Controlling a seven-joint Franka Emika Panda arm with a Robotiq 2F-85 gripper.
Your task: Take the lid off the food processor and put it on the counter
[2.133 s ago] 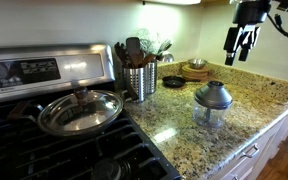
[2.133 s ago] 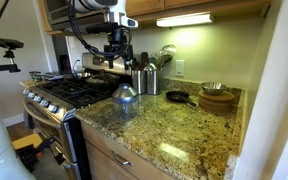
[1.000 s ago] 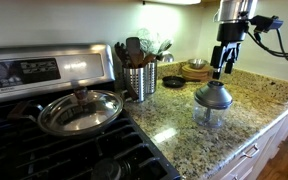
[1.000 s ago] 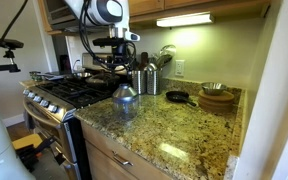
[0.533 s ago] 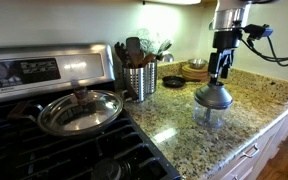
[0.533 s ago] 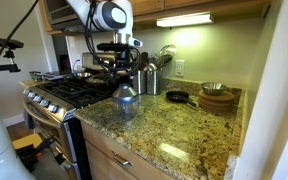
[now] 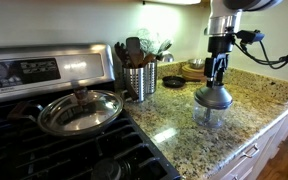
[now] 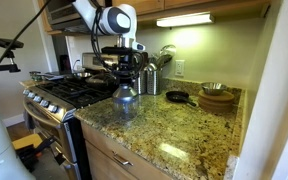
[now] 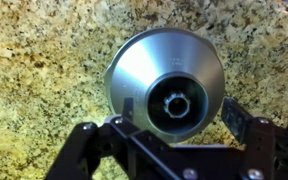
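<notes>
The grey cone-shaped lid sits on the small clear food processor bowl on the granite counter. It also shows in an exterior view, with the bowl under it. My gripper hangs directly above the lid, fingers pointing down, close to the dark opening in its top. In the wrist view the lid fills the middle, its dark opening between my open fingers, which stand apart on either side without touching it.
A steel utensil canister stands behind on the counter. A pan with a glass lid sits on the black stove. A small black skillet and a steel bowl on round wooden boards are at the back. Counter edge is near the bowl.
My gripper has come down and over from high up at the side to just above the lid. The lid and bowl have not moved.
</notes>
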